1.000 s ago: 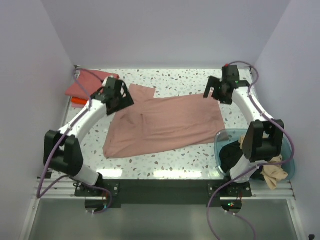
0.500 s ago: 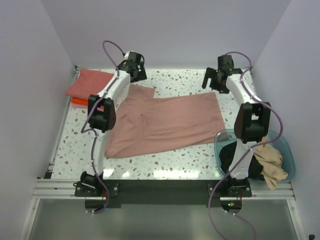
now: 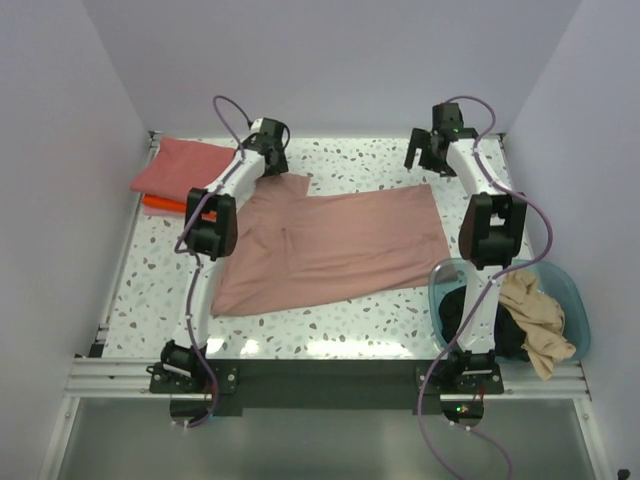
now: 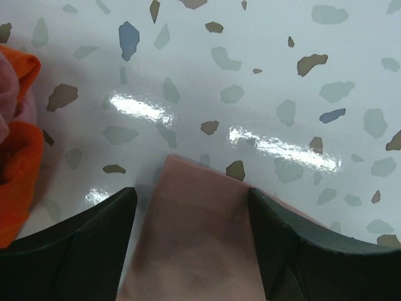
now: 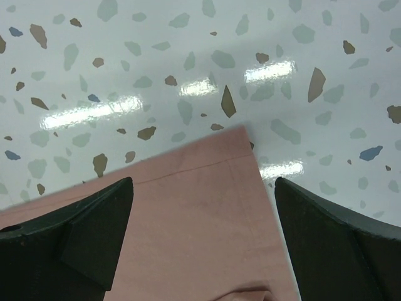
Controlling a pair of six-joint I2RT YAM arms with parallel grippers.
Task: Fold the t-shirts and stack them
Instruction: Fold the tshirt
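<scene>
Dusty pink t-shirt (image 3: 330, 245): spread flat. Its far sleeve end lies between the fingers of the left gripper (image 4: 191, 210) (gap narrower than a second ago, not clamped). Right gripper (image 5: 203, 188): jaws wide, hovering above the hem corner. Both arms now reach farther out than before.

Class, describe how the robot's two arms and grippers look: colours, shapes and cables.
The left arm and right arm are glossy white tubular links joined by bulky black joint housings. A thin purple cable loops along each arm. The left gripper and right gripper have matte black, wedge-shaped fingers.
</scene>
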